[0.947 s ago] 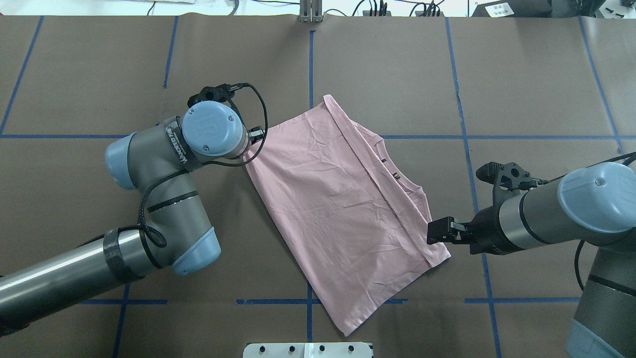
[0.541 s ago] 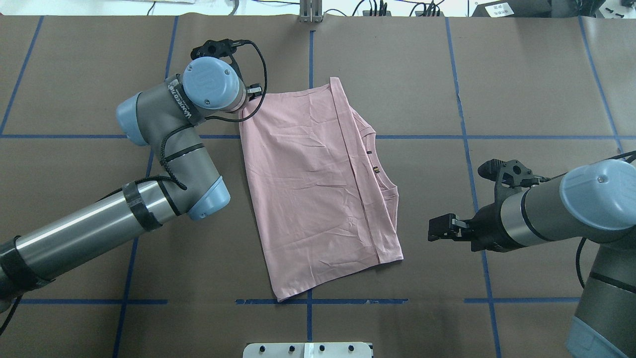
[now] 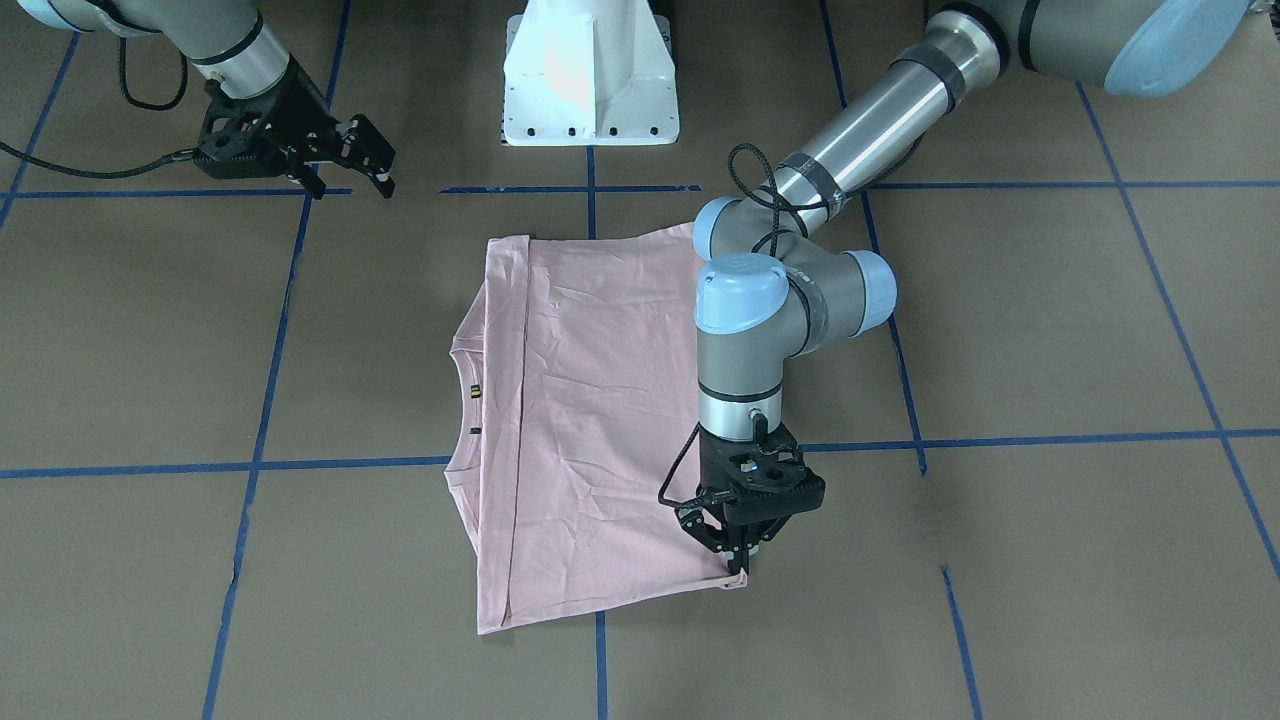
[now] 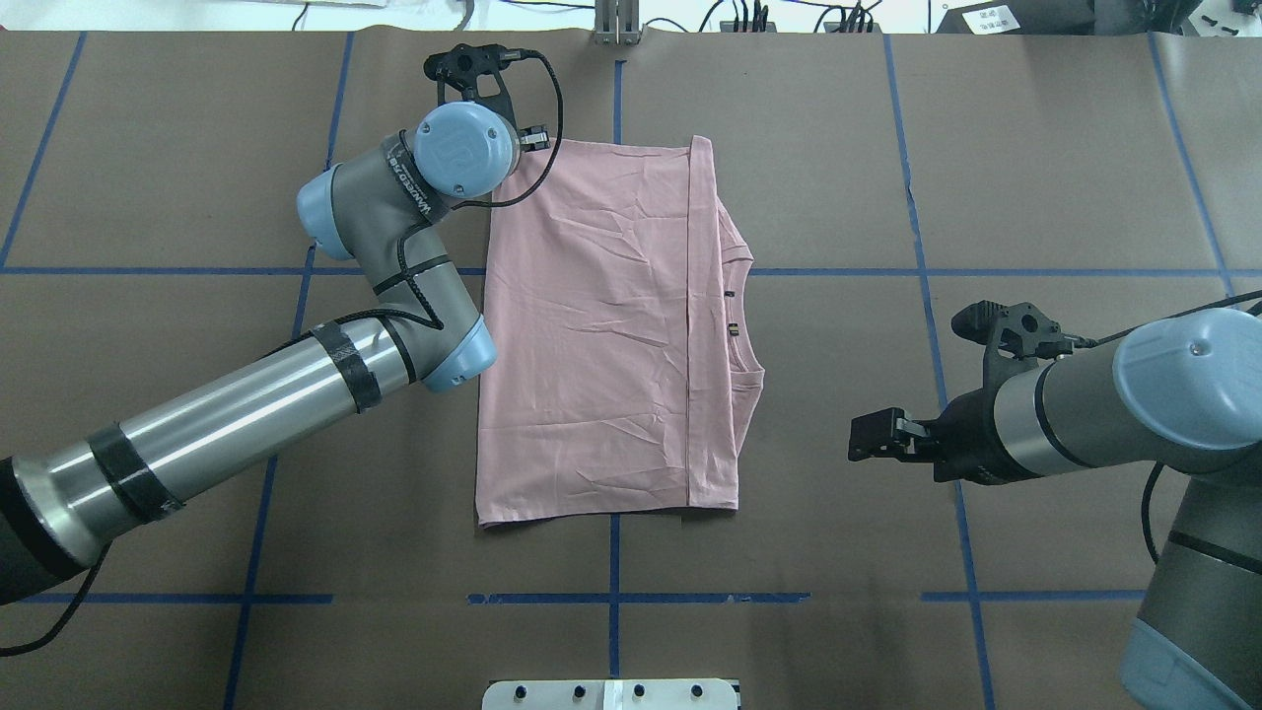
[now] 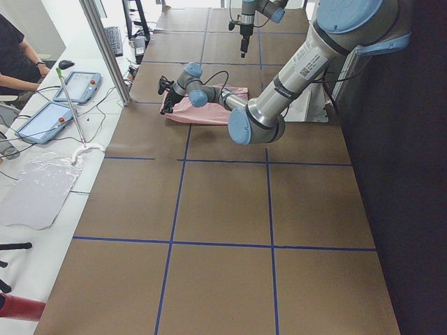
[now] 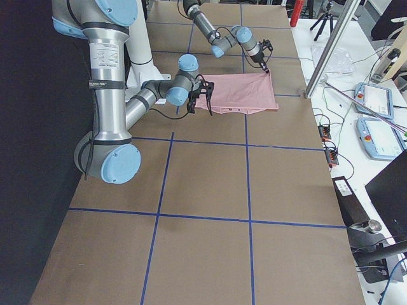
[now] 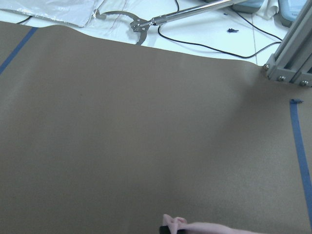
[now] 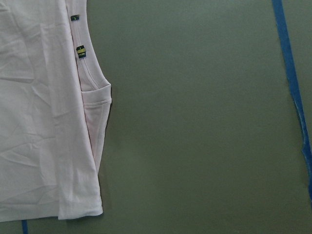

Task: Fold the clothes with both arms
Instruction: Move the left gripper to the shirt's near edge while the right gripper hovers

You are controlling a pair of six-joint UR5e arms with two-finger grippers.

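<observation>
The pale pink T-shirt (image 4: 592,335) lies folded into a long rectangle at the table's middle, its collar and small tags on the right edge; its print is hidden. It also shows in the front view (image 3: 590,420) and the right wrist view (image 8: 39,122). My left gripper (image 3: 738,562) points down at a slant and is shut on the shirt's far left corner; in the overhead view (image 4: 532,138) the wrist mostly hides it. The left wrist view shows a bunched pink corner (image 7: 175,223). My right gripper (image 4: 860,449) is open and empty, apart from the shirt, to its right; the front view (image 3: 372,160) shows it too.
The brown table cover (image 4: 1035,148) carries a grid of blue tape lines (image 4: 927,296). The white base pedestal (image 3: 590,70) stands at the near edge. An aluminium post (image 4: 616,20) and cables sit at the far edge. An operator (image 5: 17,56) and tablets (image 5: 77,87) are beyond it.
My left gripper has moved away from the robot, dragging the shirt by its corner. The shirt has turned from skewed to square with the grid. My right gripper has stayed put.
</observation>
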